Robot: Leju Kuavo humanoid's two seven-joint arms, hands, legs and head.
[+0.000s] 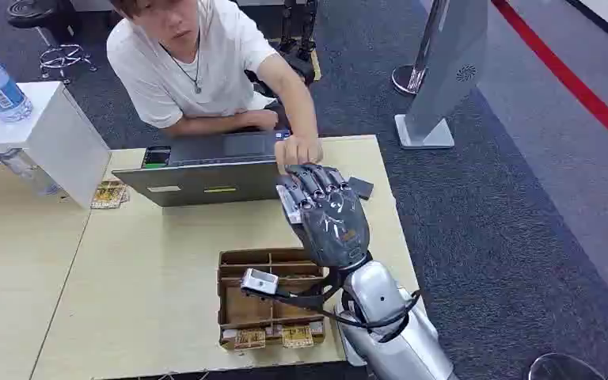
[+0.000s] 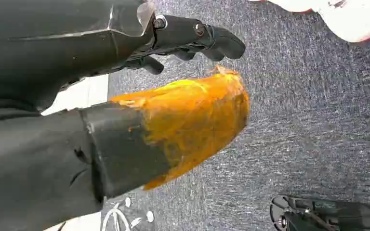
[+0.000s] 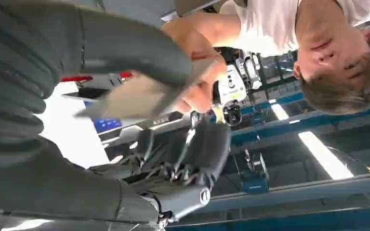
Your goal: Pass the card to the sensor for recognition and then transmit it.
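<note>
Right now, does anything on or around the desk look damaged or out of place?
Yes. The cardboard tray near the desk's front edge looks worn and torn along its rim. In the left wrist view, the left hand hangs over carpet, its thumb smeared with rough orange coating.

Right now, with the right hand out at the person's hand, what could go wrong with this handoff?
1. The right hand and the person's hand sit very close over the laptop; releasing early could drop the card onto it.
2. The wrist view shows the card blurred between thumb and fingers, so the grip may be shallow.
3. Pushing further forward risks bumping the person's fingers or the laptop's edge.
</note>
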